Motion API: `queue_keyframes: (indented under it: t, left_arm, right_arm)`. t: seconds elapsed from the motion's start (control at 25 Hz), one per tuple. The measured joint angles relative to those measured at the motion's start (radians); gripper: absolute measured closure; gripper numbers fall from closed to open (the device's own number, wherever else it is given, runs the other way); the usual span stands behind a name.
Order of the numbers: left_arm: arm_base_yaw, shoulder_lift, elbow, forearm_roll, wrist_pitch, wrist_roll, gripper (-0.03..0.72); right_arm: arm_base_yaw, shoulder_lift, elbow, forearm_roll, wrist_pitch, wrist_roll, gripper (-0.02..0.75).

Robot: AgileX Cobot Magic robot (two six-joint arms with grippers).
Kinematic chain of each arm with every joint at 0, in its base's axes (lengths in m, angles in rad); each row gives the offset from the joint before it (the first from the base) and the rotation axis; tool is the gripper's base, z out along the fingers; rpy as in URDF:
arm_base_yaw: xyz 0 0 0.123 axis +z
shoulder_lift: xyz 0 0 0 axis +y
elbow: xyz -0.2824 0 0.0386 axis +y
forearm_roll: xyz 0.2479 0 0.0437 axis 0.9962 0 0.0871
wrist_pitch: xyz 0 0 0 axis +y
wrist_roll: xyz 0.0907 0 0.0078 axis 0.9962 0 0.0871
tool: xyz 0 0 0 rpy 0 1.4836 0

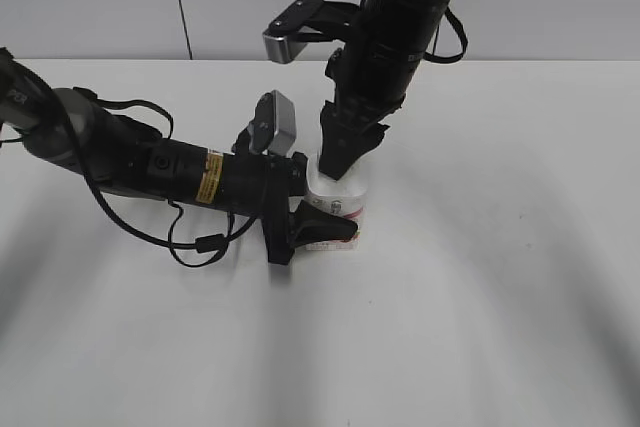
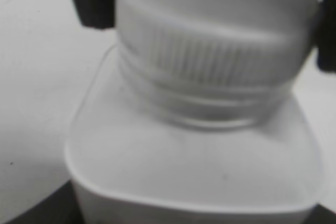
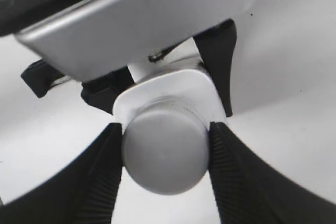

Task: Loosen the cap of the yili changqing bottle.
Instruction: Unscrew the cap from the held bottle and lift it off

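Observation:
The yili changqing bottle point(image 1: 341, 203) stands upright on the white table, white with a pink-red label low on its side. My left gripper point(image 1: 322, 227) comes in from the left and is shut on the bottle's body. My right gripper point(image 1: 345, 159) comes straight down from above and hides the cap in the exterior view. In the right wrist view its two ribbed black fingers point(image 3: 165, 129) press on both sides of the white cap point(image 3: 165, 153), above the bottle's shoulder point(image 3: 170, 88). The left wrist view shows the ribbed cap point(image 2: 210, 51) and the shoulder point(image 2: 194, 161) close up, blurred.
The white table point(image 1: 500, 277) spreads all round the bottle, with a pale wall behind. The left arm and its cables point(image 1: 150, 162) lie low across the left of the table. The left arm's silver camera housing point(image 3: 142, 19) sits above the left gripper, to the left of the bottle.

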Motion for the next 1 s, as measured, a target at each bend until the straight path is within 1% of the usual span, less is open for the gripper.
queue_keyframes:
  t: [0.28,0.56,1.0]
  left_arm:
    - [0.0,0.0,0.0,0.003,-0.001,0.0,0.284]
    - [0.0,0.0,0.0,0.003,-0.001,0.0,0.286]
    - [0.0,0.0,0.0,0.003,-0.005,-0.001,0.288]
  right_arm:
    - [0.0,0.0,0.0,-0.003,0.002,-0.222,0.341]
    - [0.0,0.0,0.0,-0.007,0.002,-0.36,0.342]
    - [0.0,0.0,0.0,-0.007,0.002,-0.391,0.342]
